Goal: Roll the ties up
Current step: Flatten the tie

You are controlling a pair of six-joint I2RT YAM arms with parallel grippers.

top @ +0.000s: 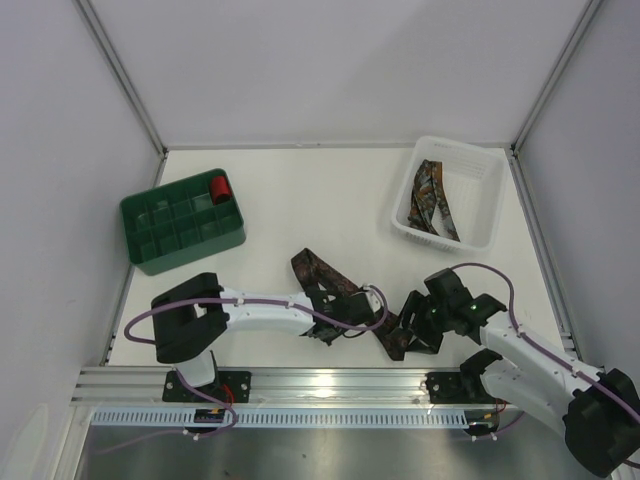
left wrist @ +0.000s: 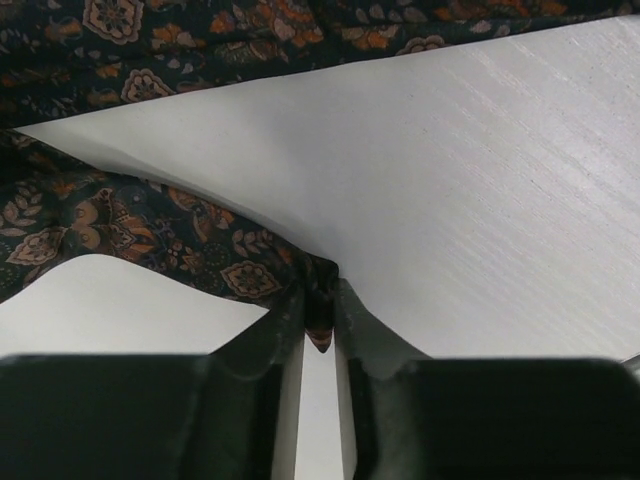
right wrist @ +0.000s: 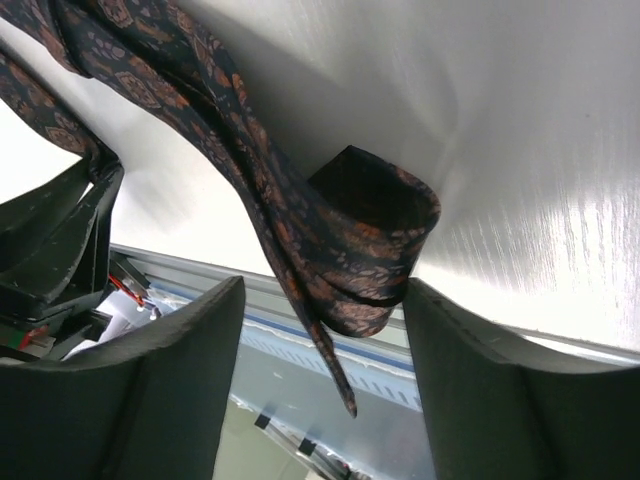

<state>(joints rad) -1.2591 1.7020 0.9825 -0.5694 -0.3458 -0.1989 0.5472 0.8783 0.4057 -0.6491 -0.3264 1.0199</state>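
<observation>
One patterned tie [top: 315,272] lies across the near middle of the table, from behind the left gripper to the right gripper. My left gripper [top: 350,318] is shut on a fold of this tie [left wrist: 120,230], pinched between its fingertips [left wrist: 318,305]. My right gripper [top: 412,325] is open. The loosely rolled end of the tie [right wrist: 370,230] hangs between its fingers [right wrist: 325,290] and touches the right finger [right wrist: 440,330]. The tie's pointed tip dangles below the roll. More ties [top: 432,200] lie in the white basket.
The white basket [top: 480,165] stands at the back right. A green compartment box [top: 150,215] at the back left holds a small red roll [top: 220,186]. The metal rail of the table's near edge [top: 330,385] runs just in front of both grippers.
</observation>
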